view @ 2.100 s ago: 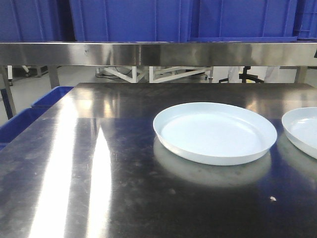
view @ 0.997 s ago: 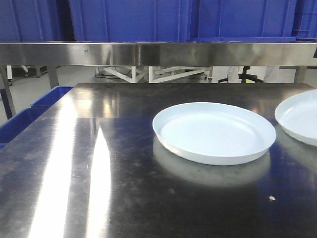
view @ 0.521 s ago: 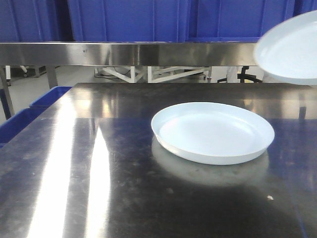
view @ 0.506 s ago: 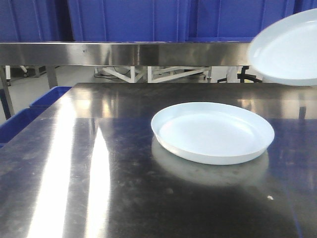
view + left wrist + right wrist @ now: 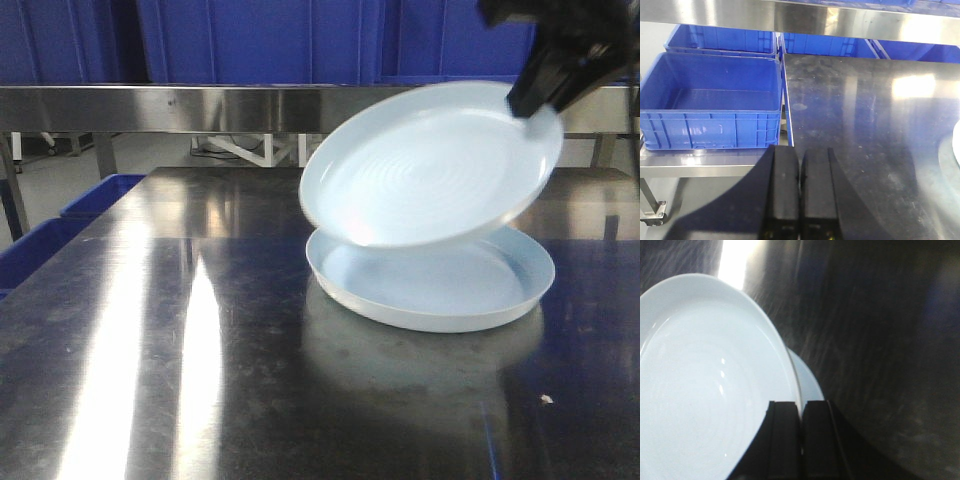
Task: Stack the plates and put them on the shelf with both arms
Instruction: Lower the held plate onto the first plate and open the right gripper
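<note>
We note right end effector [image 5: 801, 409] clamped on rim of tilted plate [image 5: 430, 165], above second plate [image 5: 440, 295] on surface [image 5: 180, 330]; left end effector [image 5: 800, 155] closed, empty.

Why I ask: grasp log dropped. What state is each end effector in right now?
Left end effector: shut, holding nothing.
Right end effector: shut on the rim of the lifted plate.

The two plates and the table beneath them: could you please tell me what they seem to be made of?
The held plate and the lower plate look like glossy white-blue plastic or melamine, possibly glazed ceramic: smooth, soft highlights, faint concentric rings on the held one. The table looks like brushed stainless steel: grey, streaky glare, and it mirrors the plates.
</note>
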